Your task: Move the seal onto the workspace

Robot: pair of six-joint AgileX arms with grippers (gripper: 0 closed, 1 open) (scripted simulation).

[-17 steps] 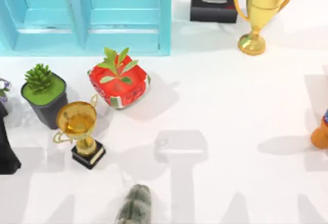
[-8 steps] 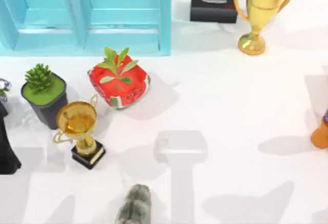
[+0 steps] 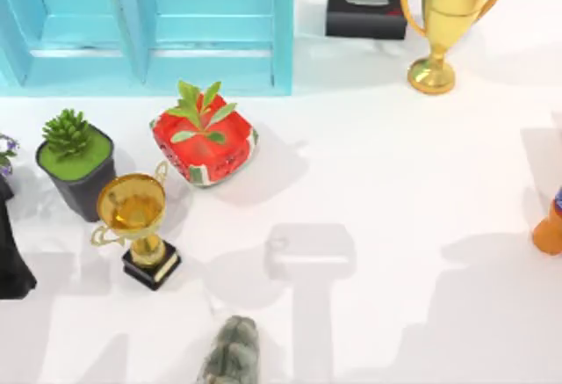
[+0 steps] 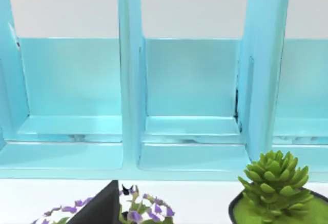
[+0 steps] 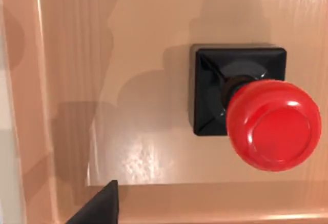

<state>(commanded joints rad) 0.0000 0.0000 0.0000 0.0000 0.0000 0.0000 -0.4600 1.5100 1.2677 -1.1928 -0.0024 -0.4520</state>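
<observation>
Red and black, the seal [image 5: 253,114] stood upright on a tan wooden surface with raised edges, a tray or drawer floor [image 5: 138,70] as far as we could judge, seen from our right wrist camera. We judged the task barely begun: the seal had not reached the white table [image 3: 395,164], and nothing gripped it. Of our right claw we saw just one dark finger tip [image 5: 100,203], apart from the seal, so we could not tell whether it was spread or clenched. A dark part at the top view's left edge [image 3: 13,252] looked like our left arm; its claw's state we could not tell either.

As for containers, the light blue cabinet [image 4: 189,106] showed bare compartments. A dark pot [image 3: 79,177] held a green succulent, a red pot [image 3: 206,147] a leafy plant. What remained was the whole grasp, lift and set-down.
</observation>
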